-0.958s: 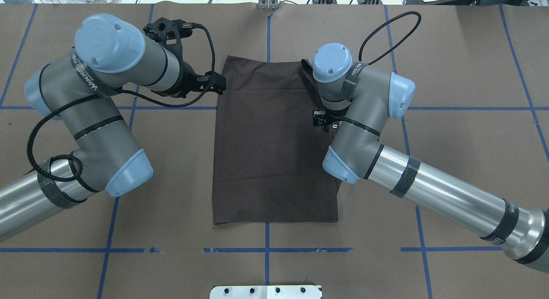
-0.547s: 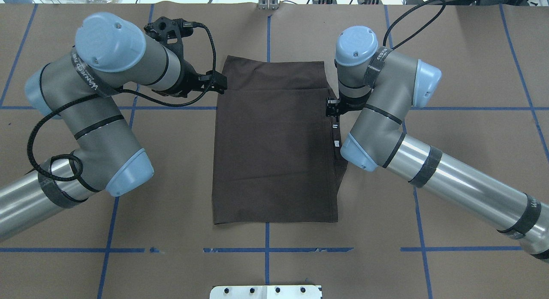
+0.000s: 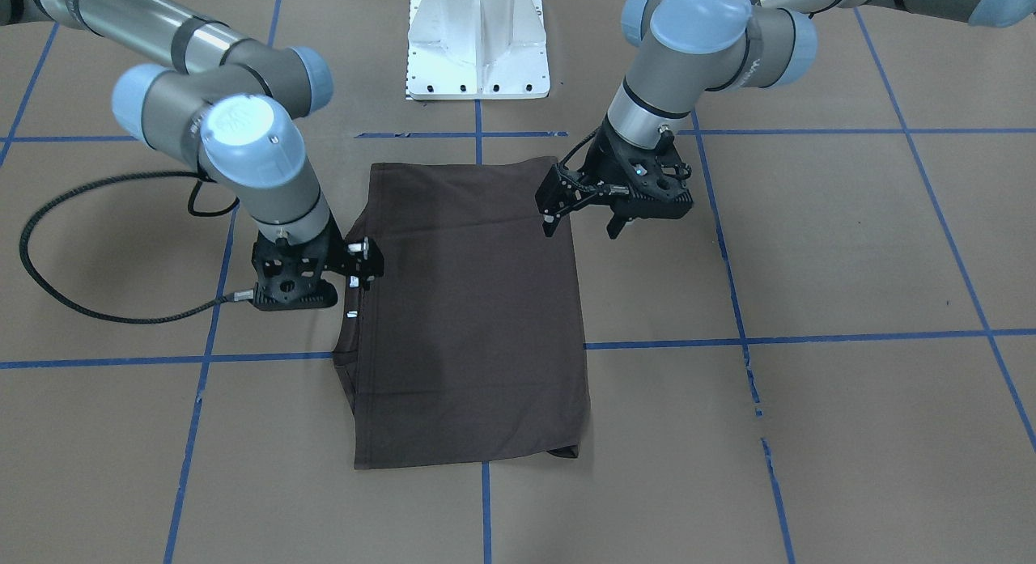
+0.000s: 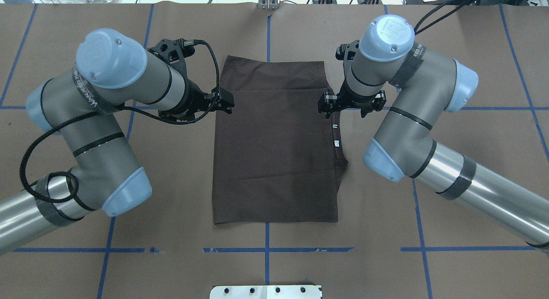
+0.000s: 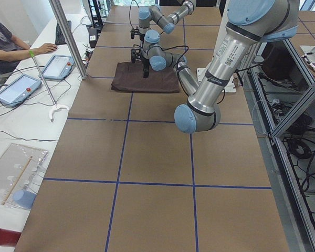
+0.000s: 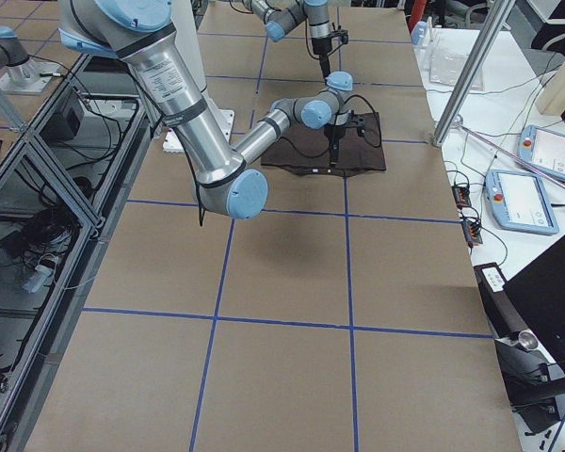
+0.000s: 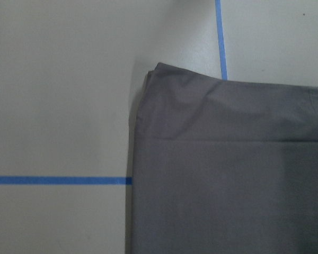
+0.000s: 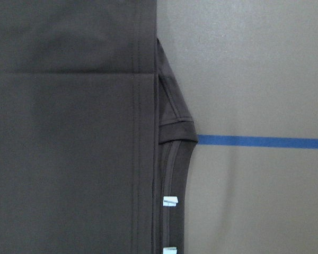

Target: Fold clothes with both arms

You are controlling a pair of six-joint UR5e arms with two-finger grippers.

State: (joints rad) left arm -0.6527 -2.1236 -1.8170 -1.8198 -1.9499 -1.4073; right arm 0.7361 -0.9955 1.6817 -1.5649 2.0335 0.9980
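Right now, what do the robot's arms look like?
Both the left arm and the right arm are grey and shiny silver tubes with light blue round caps at the joints. Black bands wrap them, some with white letters. Braided black cables loop alongside. Each ends in black two-finger jaws.

We see a wide table (image 4: pixel 171 230) covered in brown paper and marked into large squares by blue tape lines (image 4: pixel 467 249). A dark grey-brown T-shirt (image 4: pixel 274 153) lies flat near its middle, folded into a long rectangle, with the ribbed collar and small white tags (image 4: pixel 335 126) showing along one long edge. A white pedestal base (image 3: pixel 477 54) sits on the table near the shirt's short edge.
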